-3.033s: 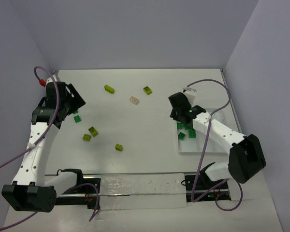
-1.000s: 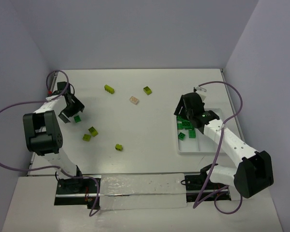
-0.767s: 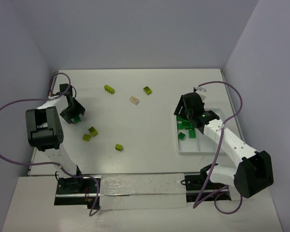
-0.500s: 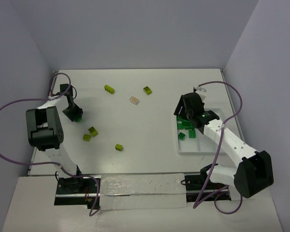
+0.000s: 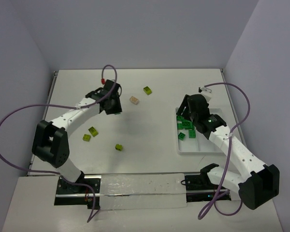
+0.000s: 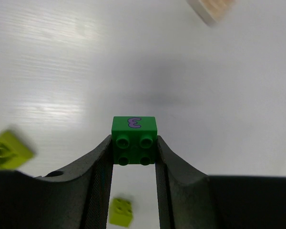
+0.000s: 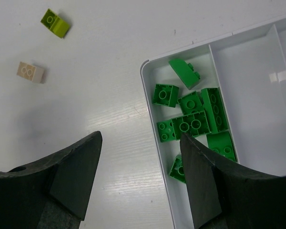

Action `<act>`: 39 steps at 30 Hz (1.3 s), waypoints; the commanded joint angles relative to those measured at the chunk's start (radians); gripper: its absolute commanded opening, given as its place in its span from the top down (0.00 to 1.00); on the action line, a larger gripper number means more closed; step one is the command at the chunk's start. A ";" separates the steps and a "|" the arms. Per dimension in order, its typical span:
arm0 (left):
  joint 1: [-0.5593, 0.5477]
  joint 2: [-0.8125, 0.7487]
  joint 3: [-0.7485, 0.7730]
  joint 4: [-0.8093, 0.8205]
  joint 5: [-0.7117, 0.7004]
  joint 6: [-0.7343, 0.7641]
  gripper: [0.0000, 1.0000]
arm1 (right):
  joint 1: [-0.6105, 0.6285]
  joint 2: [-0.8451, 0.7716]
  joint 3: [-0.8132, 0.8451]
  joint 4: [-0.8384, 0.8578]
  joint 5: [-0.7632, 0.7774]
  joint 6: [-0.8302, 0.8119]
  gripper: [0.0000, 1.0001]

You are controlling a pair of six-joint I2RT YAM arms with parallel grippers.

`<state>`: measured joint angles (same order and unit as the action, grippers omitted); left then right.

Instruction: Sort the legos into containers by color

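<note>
We're in the carry step. The left claw is clenched on a dark green brick, its fingers pressed against the brick's two sides, studs facing the camera. The soft shadow on the table below suggests to us that the brick is off the surface, out over the far middle of the table. The right claw hangs released, nothing between its fingers, above the tray's far left corner.

The tray sits by the table's right edge, well apart from the held brick. Next, as we read it, the left arm is about to let go of the brick over the table, well short of the tray's leftmost compartment, where the other dark green bricks lie. The right arm hovers over that very end.

Now the views. The left wrist camera gives us the grip itself and a purple mark on the brick's upper face. From above, the claw is only a dark lump with a sliver of green. The right wrist camera lays the green pile out plainly, with a peach brick and a yellow-green brick loose on the table beyond the tray's rim. Overhead, the arm covers part of that pile. Only the overhead camera shows both arms at once, plus three yellow-green bricks toward the table's near left.
</note>
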<state>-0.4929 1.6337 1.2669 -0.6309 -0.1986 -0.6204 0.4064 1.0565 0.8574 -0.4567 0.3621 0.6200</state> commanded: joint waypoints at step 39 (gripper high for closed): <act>0.172 -0.286 -0.084 -0.086 0.020 -0.043 0.04 | 0.392 0.282 0.087 0.050 -0.025 0.018 0.16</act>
<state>-0.4510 1.4672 1.2124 -0.6311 -0.1331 -0.6904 0.7381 1.2251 0.8694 -0.4926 0.3792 0.6351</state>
